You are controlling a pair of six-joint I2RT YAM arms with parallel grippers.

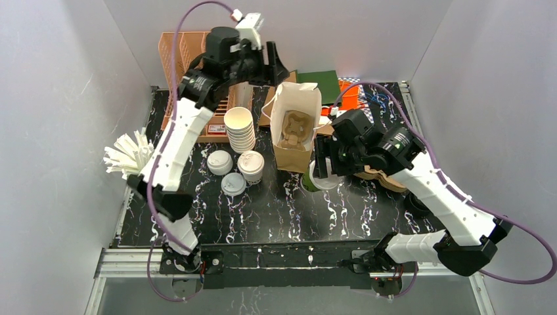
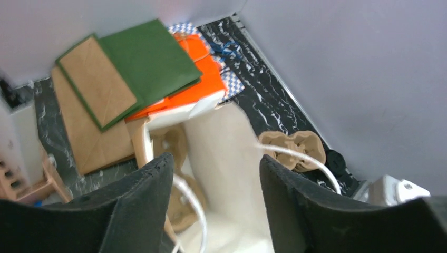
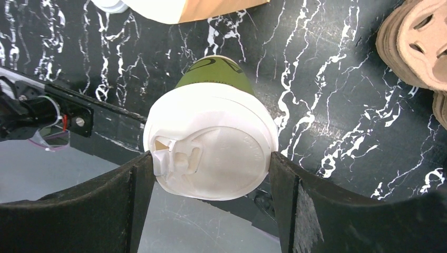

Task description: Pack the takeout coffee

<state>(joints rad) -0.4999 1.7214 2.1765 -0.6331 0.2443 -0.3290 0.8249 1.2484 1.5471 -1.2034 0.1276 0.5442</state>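
Note:
My right gripper (image 3: 211, 159) is shut on a takeout coffee, a green-walled cup (image 3: 217, 78), with both fingers pressed against the sides of its white sip lid (image 3: 221, 132). In the top view this green cup (image 1: 310, 183) hangs tilted just in front of the open paper bag (image 1: 309, 100), at my right gripper (image 1: 324, 172). A second capped cup (image 1: 251, 165) stands left of the bag. My left gripper (image 1: 274, 68) hovers open over the bag's back rim. In the left wrist view its jaws (image 2: 213, 171) straddle the bag's white inner wall (image 2: 221, 142) without touching it.
A brown cup carrier (image 1: 293, 130) sits inside the bag. A stack of lidless cups (image 1: 240, 128) and two loose lids (image 1: 220, 161) lie to the left. Straws (image 1: 128, 155), a brown basket (image 1: 180, 56), flat folded bags (image 1: 320, 79) and stacked carriers (image 1: 382, 177) ring the table.

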